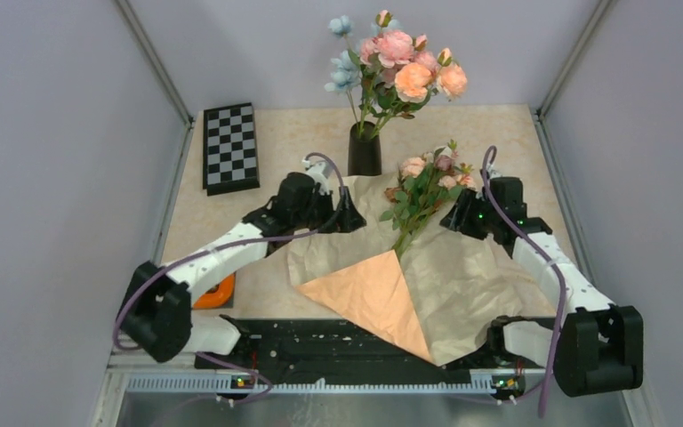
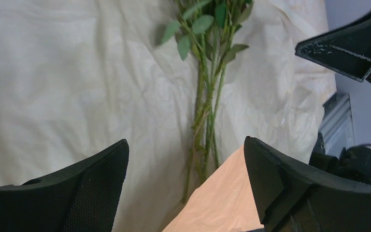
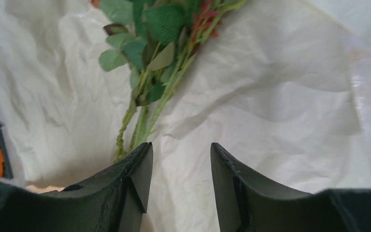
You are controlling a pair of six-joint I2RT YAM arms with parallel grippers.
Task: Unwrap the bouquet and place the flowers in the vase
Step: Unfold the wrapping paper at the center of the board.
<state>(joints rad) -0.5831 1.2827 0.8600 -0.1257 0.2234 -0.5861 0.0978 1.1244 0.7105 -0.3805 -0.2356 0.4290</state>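
Atop paper (image 1: 471, 267), 1 bouquet (image 1: 422, 189) — 1 vase (image 1: 365, 153), left tool (image 1: 353, 218), right tool (image 1: 452, 220)

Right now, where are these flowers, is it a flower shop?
Probably a robot practice booth, not a shop: plain grey walls box in a small beige tabletop, and a white-and-black left robot arm and right robot arm are bolted at its near edge.
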